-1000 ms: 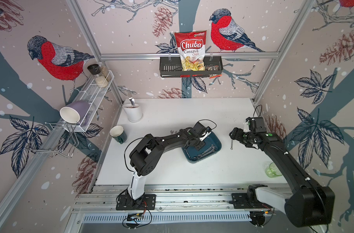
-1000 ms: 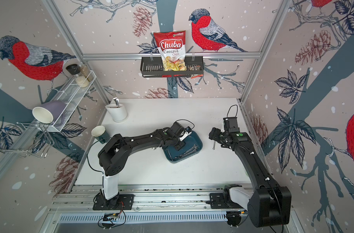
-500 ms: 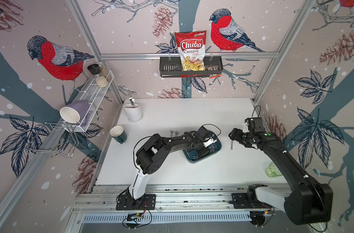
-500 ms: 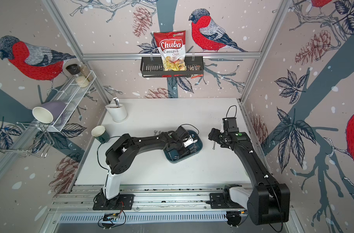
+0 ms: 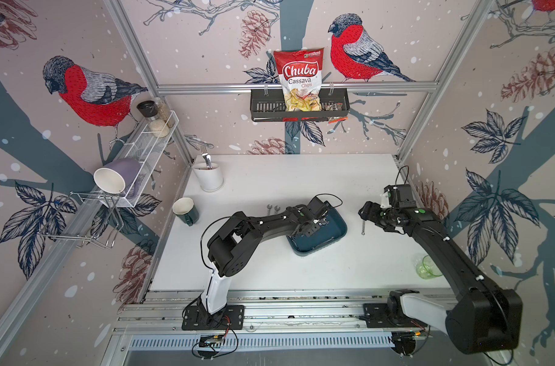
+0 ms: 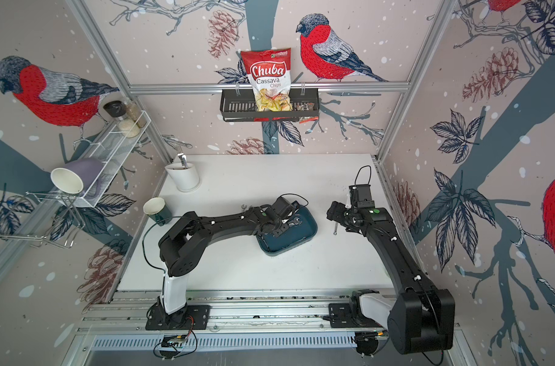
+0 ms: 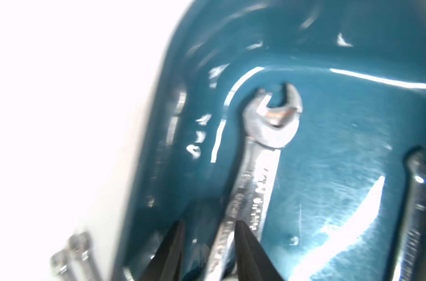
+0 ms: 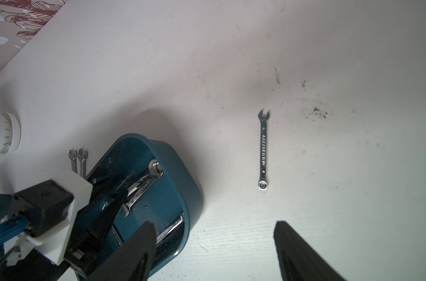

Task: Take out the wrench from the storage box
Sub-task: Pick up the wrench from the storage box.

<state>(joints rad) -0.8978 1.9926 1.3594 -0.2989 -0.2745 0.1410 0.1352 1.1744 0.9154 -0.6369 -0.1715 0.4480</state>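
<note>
The teal storage box [image 5: 331, 236] [image 6: 301, 237] lies mid-table with several wrenches in it. My left gripper [image 5: 311, 225] [image 7: 208, 226] reaches down into the box. Its fingers straddle the shank of one silver open-end wrench [image 7: 263, 155]; one finger touches the shank and the other stands clear of it, so the gripper is open. Another wrench [image 7: 418, 206] lies beside it in the box. My right gripper [image 5: 366, 212] [image 8: 213, 223] hangs open over bare table just right of the box [image 8: 182, 170], holding nothing.
One wrench [image 5: 363, 226] [image 8: 263, 148] lies on the table right of the box, under the right arm. Two small wrenches [image 5: 273, 209] [image 8: 77, 160] lie left of it. A dark green mug [image 5: 185, 210], a white utensil pot [image 5: 209, 179] and a green glass [image 5: 426, 267] stand near the table's edges.
My left gripper has pushed further into the box and lower, and its jaws have narrowed around a wrench shank. The right arm has hardly moved.
</note>
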